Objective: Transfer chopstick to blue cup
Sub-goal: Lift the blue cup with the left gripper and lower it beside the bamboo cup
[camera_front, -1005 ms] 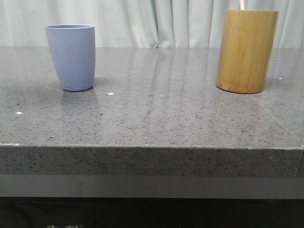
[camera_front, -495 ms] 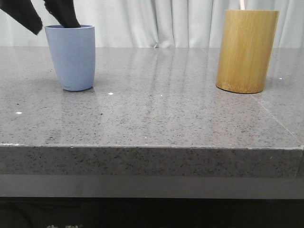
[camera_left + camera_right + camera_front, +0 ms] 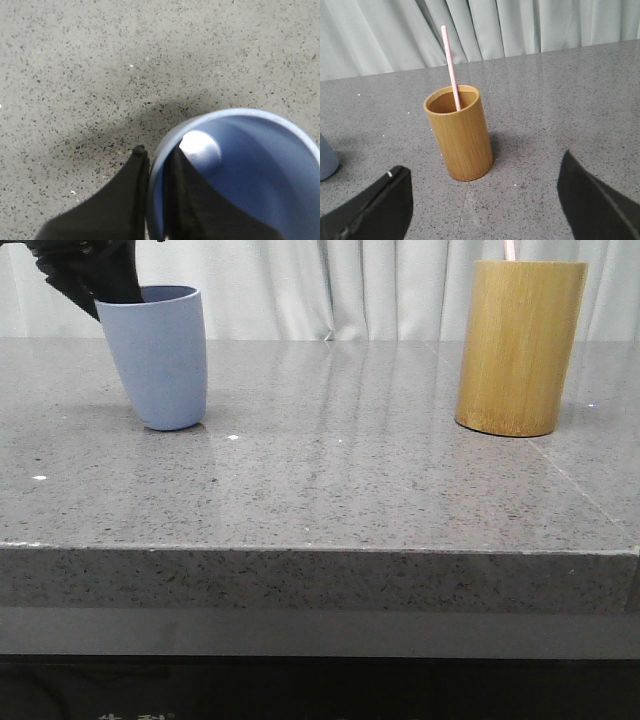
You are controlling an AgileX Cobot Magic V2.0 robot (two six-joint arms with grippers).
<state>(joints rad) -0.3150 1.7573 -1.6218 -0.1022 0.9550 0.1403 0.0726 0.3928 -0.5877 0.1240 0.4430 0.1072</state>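
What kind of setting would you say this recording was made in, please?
Probably a staged test bench, not a real kitchen: a bare speckled stone counter, a plain pale curtain behind, and only a blue cup and bamboo holder set out.

The tabletop (image 3: 330, 480) is a grey speckled stone slab with a glossy face and a thick front edge. Two things stand directly on it, well apart. The blue cup (image 3: 157, 358) sits toward the left, tilted, its rim leaning leftward while its rounded base touches the surface. The bamboo cylinder (image 3: 519, 347) stands upright toward the right, casting a soft reflection on the stone beneath it. From the right wrist view, the same cylinder (image 3: 460, 133) rests flat on the speckled surface (image 3: 555, 115).
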